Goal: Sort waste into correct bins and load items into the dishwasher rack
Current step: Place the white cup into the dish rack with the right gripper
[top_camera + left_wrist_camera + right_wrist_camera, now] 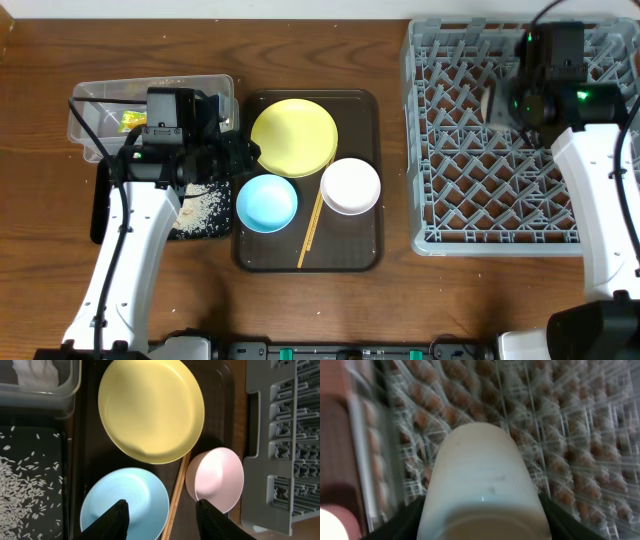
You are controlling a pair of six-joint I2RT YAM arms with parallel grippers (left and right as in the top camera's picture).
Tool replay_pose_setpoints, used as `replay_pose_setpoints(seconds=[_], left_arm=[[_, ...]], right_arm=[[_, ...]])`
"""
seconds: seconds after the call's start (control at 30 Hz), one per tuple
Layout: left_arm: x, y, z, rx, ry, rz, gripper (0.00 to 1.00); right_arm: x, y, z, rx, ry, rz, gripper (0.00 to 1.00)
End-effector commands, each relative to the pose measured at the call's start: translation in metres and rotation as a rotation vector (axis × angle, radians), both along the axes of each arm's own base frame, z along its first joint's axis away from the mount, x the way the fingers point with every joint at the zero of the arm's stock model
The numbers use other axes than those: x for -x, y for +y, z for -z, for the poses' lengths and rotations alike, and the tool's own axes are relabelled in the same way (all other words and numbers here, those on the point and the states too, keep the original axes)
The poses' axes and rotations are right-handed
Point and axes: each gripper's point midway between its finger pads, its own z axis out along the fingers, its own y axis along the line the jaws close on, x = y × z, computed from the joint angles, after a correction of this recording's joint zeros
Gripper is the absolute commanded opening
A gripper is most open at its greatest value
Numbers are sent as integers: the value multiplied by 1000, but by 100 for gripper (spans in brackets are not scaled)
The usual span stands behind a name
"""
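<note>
My right gripper [481,525] is shut on the small white cup [479,485] and holds it over the grey dishwasher rack [480,150]; the cup shows in the overhead view [492,103] at the rack's far middle. My left gripper [161,510] is open and empty above the light blue bowl [125,502] and the chopsticks [175,505]. On the brown tray [360,180] lie the yellow plate [293,137], the blue bowl [266,202], the white bowl [350,186] and the chopsticks [311,230]. The clear tub [100,105] holds the wrapper [133,121] and the tissue [35,372]. Rice [200,208] lies in the black tray [100,205].
The brown serving tray stands between the bins on the left and the rack on the right. Bare wooden table [300,40] runs along the far edge and in front of the tray.
</note>
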Motion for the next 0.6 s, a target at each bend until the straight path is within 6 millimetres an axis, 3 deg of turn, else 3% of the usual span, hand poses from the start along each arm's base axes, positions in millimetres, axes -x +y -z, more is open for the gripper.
replay_pose_setpoints(seconds=[0.0,0.17,0.57], left_arm=[[-1,4,1,-25,-6,0,47],[-1,4,1,-25,-5,0,47],[5,5,4,-26,19,0,47]], right_arm=[[22,-24,1,6,63,101,1],[53,-49,27,0,197,178,1],[71,-57,79,-63,274,216,1]])
